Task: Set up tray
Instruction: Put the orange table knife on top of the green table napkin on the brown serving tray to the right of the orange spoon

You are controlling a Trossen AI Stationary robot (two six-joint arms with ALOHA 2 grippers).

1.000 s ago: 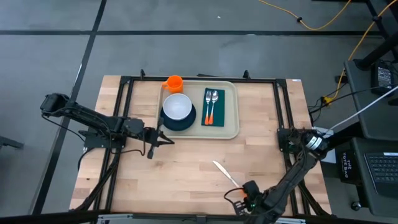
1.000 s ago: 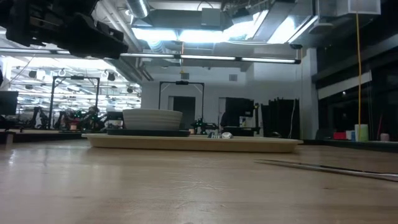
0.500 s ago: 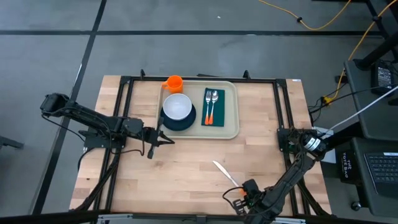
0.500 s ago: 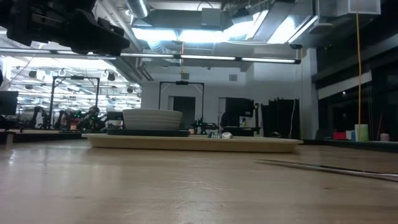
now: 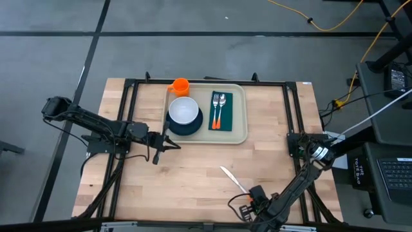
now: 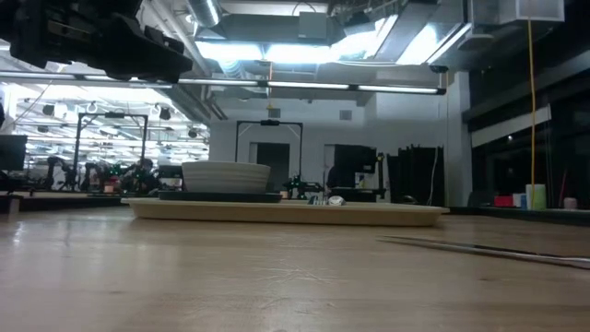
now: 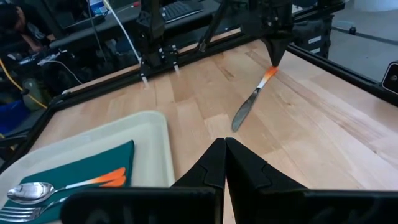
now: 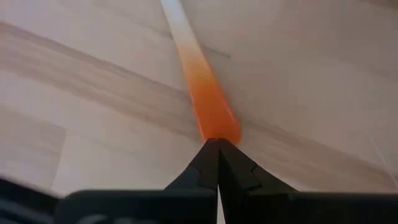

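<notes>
Tray (image 5: 239,111) at far centre of desk (image 5: 193,174), both grippers clear of it.
Left gripper (image 5: 175,145), fully closed and empty, sits just near-left of the tray; right gripper (image 5: 239,201), closed, empty, tips at the knife (image 5: 233,180) handle, well nearer.

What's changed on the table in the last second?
Very little. The right gripper, shut, has crept slightly downward near the knife's orange handle end at the table's front edge. The left gripper, shut, the knife and the tray with its contents stayed put.
</notes>
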